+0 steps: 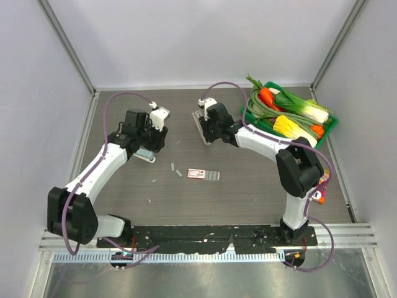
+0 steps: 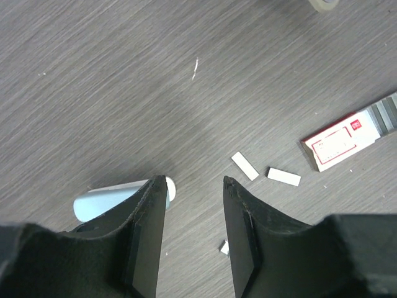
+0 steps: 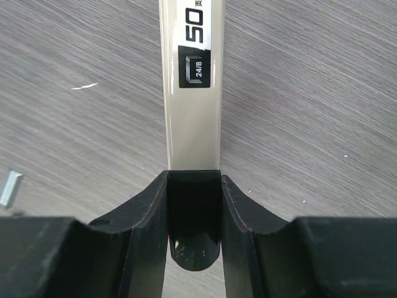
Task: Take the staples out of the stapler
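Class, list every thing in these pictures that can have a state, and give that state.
left gripper: open, empty.
right gripper: shut on the pale bar marked 24/8.
stapler: the pale bar, held in the right gripper.
staples: out of the stapler, lying flat at the end of the pink-and-white box.
short loose strips: lying flat, scattered.

Bright, even overhead light, soft shadows (wrist views slightly blurred).

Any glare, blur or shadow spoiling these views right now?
Left wrist: staples sharp, soft shadow on the table beyond the dark fingers. Right wrist: label on the beige bar crisp, mild sheen on it. Top external: evenly lit, staples tiny.
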Action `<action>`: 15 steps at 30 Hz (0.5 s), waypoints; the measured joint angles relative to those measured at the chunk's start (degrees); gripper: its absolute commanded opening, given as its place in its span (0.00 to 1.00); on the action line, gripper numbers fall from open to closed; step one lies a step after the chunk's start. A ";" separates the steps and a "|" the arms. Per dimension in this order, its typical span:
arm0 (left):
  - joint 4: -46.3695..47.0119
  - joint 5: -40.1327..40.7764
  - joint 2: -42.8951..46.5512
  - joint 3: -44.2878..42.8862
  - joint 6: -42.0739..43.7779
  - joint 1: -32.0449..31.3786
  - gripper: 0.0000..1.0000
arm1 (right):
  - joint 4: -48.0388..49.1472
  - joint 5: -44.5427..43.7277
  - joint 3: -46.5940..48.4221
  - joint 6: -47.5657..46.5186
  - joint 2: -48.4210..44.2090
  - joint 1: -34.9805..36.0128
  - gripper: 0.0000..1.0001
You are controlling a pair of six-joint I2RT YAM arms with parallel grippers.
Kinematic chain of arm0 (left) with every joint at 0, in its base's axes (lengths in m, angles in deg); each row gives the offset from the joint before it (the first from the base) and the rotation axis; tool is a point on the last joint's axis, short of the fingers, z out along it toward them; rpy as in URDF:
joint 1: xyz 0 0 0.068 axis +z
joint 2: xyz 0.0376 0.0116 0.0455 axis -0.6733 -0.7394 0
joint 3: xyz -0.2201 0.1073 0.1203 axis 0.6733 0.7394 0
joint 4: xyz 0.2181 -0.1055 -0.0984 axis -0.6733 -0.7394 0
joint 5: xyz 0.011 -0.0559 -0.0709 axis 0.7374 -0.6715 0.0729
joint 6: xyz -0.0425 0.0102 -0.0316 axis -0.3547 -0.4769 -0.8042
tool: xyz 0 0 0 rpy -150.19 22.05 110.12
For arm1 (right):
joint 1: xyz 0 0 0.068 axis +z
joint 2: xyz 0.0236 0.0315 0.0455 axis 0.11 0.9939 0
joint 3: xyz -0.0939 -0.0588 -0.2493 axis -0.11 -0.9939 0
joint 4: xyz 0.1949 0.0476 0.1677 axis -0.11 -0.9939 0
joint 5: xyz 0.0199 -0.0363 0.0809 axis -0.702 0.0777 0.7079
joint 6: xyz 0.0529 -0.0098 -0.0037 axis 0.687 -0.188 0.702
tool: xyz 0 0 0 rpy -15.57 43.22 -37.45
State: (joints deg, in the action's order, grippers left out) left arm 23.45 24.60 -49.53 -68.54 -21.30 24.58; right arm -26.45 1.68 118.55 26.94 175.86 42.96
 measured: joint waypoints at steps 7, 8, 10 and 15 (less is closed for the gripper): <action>-3.13 -0.42 2.43 1.09 0.13 0.13 0.47 | -8.37 -2.78 8.57 -1.55 7.98 0.00 0.02; -3.76 -0.39 3.10 1.79 0.15 0.22 0.47 | -9.20 -2.95 9.27 -1.57 8.79 0.02 0.08; -4.11 -0.39 3.80 2.49 0.15 0.24 0.47 | -10.40 -3.28 10.23 -1.60 10.16 0.15 0.17; -5.40 -0.26 5.57 4.24 0.35 0.26 0.48 | -12.17 -3.58 11.69 -1.60 11.45 0.44 0.35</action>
State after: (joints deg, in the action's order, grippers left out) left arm 18.05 24.34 -43.96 -64.30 -20.96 24.84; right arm -38.62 -1.91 130.24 25.35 187.32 43.40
